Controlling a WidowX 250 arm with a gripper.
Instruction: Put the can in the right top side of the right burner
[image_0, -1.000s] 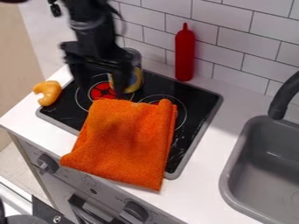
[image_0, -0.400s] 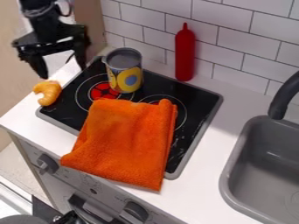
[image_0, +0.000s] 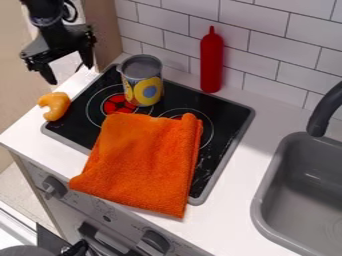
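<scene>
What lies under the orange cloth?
The orange cloth covers part of the black stovetop and its front edge, plus some of the right burner, whose ring shows beyond it. Anything fully covered cannot be seen.

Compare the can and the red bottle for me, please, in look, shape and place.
The can is grey with a yellow and blue pattern, while the bottle is plain red. The can is wide with a flat top; the bottle is slimmer and tapers to a narrow tip. The can stands on the stove, the bottle behind it by the tiles. Both are upright.
</scene>
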